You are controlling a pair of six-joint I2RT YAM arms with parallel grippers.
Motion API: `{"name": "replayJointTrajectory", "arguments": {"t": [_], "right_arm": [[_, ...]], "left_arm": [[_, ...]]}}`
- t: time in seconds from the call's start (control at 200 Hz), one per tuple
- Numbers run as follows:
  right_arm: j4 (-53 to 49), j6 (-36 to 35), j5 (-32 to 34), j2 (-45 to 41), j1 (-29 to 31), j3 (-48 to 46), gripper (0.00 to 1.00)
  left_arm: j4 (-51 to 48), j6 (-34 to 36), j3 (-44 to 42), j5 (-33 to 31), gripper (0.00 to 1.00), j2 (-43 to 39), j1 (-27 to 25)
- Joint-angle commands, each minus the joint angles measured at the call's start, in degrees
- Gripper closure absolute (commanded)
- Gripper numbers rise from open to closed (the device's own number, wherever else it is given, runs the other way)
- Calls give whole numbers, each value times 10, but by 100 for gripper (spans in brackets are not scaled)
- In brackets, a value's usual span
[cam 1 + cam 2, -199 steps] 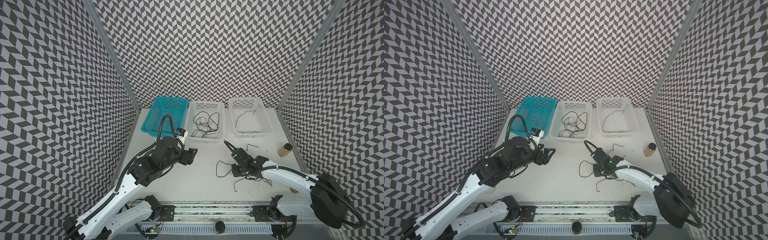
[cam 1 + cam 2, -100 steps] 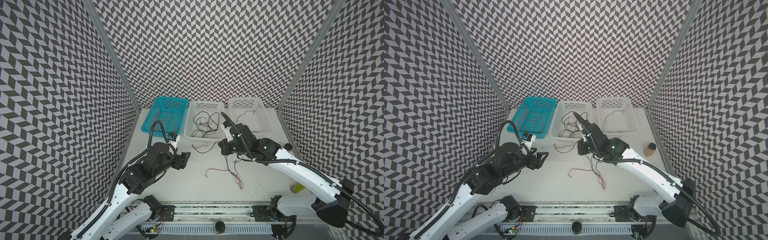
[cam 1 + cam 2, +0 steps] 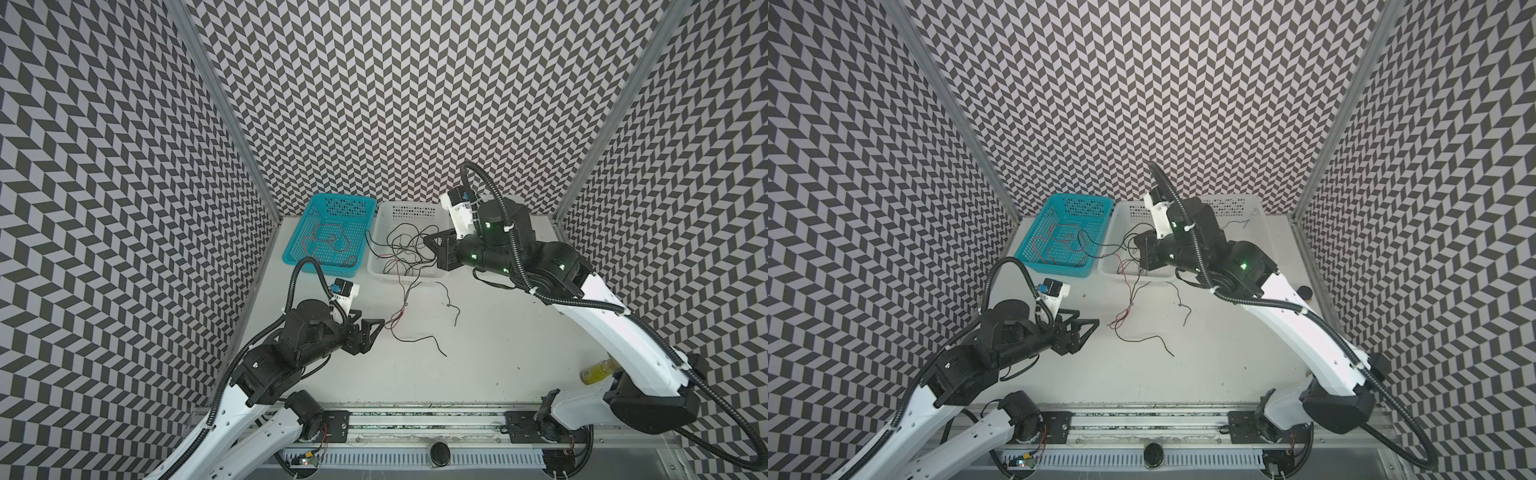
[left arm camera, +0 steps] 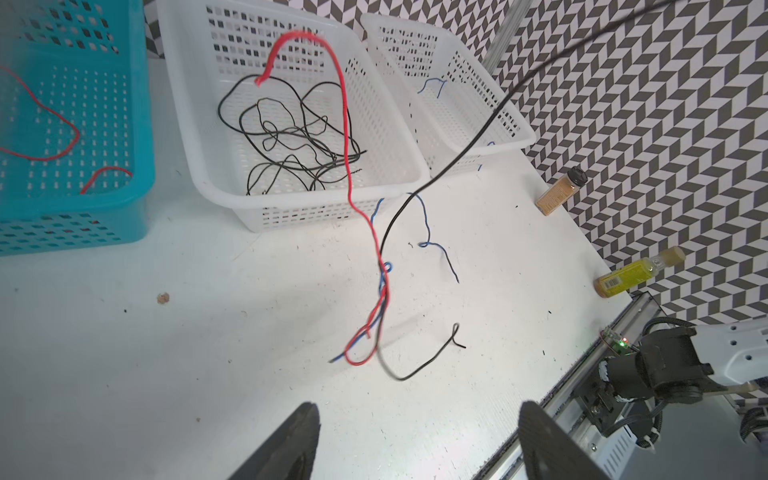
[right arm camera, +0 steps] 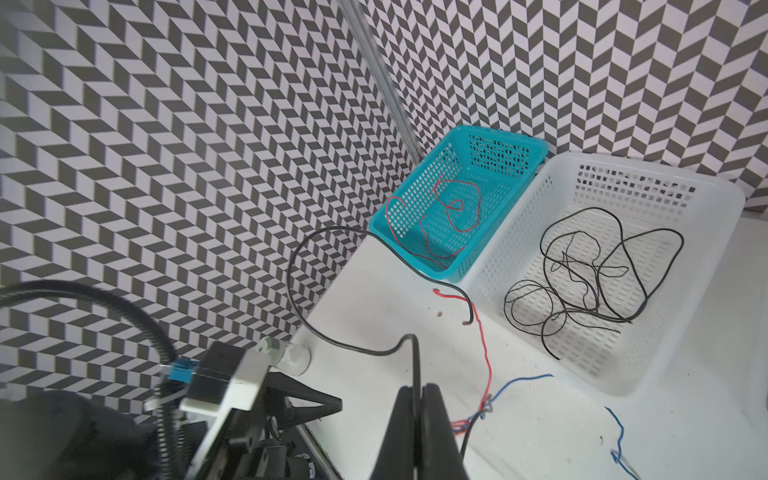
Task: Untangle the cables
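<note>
My right gripper (image 3: pixel 428 241) (image 3: pixel 1140 249) (image 5: pixel 417 388) hangs above the middle white basket (image 3: pixel 376 270), shut on a thin black cable (image 5: pixel 414 361) (image 4: pixel 478 137). That cable climbs from a knot of red, blue and black cables (image 3: pixel 399 311) (image 3: pixel 1123 320) (image 4: pixel 382 291) (image 5: pixel 484 409) whose lower ends rest on the table. My left gripper (image 3: pixel 374 326) (image 3: pixel 1088 326) (image 4: pixel 415 409) is open and well above the table, just left of the knot, holding nothing. Loose black cables (image 4: pixel 291 141) lie in the middle basket. Red cables (image 3: pixel 328 245) lie in the teal basket (image 3: pixel 320 268).
A second white basket (image 3: pixel 1254 208) (image 4: pixel 523 137) stands at the back right, partly hidden by my right arm. A brown spice jar (image 4: pixel 559 195) and a yellow bottle (image 3: pixel 598 371) (image 4: pixel 631 276) lie by the right wall. A metal rail (image 3: pixel 415 419) runs along the front edge.
My right gripper rose from the table and moved back over the middle basket, dragging the knot up and toward the baskets. My left arm drew back toward the front left, still open.
</note>
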Motion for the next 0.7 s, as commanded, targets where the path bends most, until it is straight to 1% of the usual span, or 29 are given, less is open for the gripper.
{"name": "replayJointTrajectory", "arguments": {"t": [0.0, 0.095, 0.115, 0.22, 0.285, 0.371, 0.471, 0.541, 0.641, 0.696], "right_arm": [[1, -2, -25, 1, 5, 27, 100], [16, 0, -39, -6, 6, 36, 100], [14, -1, -38, -7, 5, 41, 100], [15, -8, -55, -7, 7, 58, 100], [23, -13, -79, -9, 7, 62, 100], [29, -12, -88, -12, 8, 67, 100], [40, -11, -110, -17, 7, 71, 100], [45, -8, -126, -19, 8, 71, 100], [55, -4, -134, -23, 10, 61, 100], [58, -1, -137, -23, 11, 58, 100]], "left_arm": [[40, -34, -16, 37, 23, 11, 3], [59, -44, -26, 48, 23, 25, 3], [65, -61, -30, 52, 23, 27, 3], [109, -83, -48, 75, 23, 32, 1], [133, -96, -57, 78, 22, 33, 0], [174, -114, -74, 82, 21, 30, 0], [265, -154, -115, 98, 19, 16, 0], [356, -187, -151, 113, 16, 5, 0], [463, -226, -192, 136, 14, 4, -2], [478, -232, -199, 138, 14, 12, -4]]}}
